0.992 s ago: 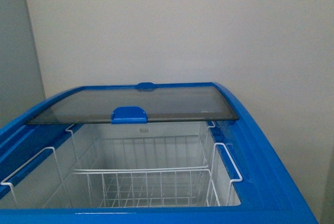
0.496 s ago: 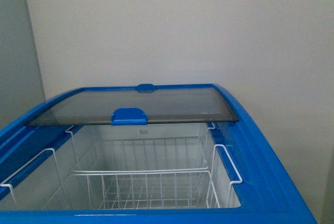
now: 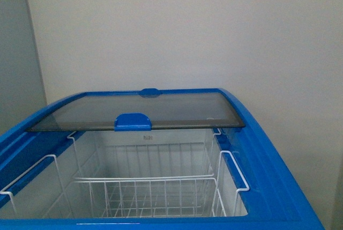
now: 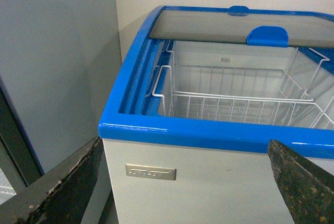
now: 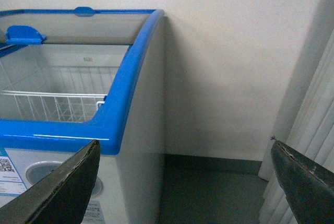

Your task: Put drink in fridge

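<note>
Left gripper [image 4: 182, 182] and right gripper [image 5: 182, 182]: jaws spread wide, empty, both short of white chest fridge with blue top rim [image 3: 278, 182]. Drink bottle not in view; location unknown. Judged light, rigid, smooth plastic, best held mid-body. Inside fridge: white wire baskets [image 3: 144, 184]. Beyond baskets: tinted glass lid [image 3: 139, 109] slid back.
</note>
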You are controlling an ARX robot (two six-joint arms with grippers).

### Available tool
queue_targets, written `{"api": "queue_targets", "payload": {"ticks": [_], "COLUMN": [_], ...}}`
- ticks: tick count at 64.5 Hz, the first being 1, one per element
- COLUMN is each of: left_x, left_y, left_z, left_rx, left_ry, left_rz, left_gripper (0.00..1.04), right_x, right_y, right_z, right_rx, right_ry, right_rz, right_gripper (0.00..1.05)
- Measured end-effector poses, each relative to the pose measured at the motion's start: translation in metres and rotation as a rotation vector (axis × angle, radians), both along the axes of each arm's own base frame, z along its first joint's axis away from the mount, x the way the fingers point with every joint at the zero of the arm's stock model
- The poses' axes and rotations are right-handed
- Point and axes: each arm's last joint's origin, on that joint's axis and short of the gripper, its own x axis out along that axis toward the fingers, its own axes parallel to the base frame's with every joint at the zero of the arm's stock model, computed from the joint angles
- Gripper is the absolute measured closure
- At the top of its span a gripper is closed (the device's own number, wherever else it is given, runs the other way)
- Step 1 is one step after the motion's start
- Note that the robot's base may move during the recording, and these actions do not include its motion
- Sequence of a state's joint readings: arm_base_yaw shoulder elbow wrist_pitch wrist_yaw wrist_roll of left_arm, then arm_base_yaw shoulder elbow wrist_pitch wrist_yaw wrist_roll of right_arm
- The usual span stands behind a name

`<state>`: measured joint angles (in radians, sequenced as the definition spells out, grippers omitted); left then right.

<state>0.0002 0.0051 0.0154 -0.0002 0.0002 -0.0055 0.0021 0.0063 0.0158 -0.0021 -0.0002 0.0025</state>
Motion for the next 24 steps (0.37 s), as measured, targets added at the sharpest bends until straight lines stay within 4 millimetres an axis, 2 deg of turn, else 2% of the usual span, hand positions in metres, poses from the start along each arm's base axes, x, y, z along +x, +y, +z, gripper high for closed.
{"api": "queue_targets", "payload": {"ticks": [24], "left_x": [0.0], "left_y": [0.0], "left_z": [0.0], "left_rx": [0.0], "left_ry": [0.0], "left_rz": [0.0], "left_gripper": [0.08], "right_x": [0.0], "right_y": [0.0], "right_z": [0.0], "right_rx": [0.0], "right_ry": [0.0], "right_rz": [0.0], "right_gripper": [0.07]}}
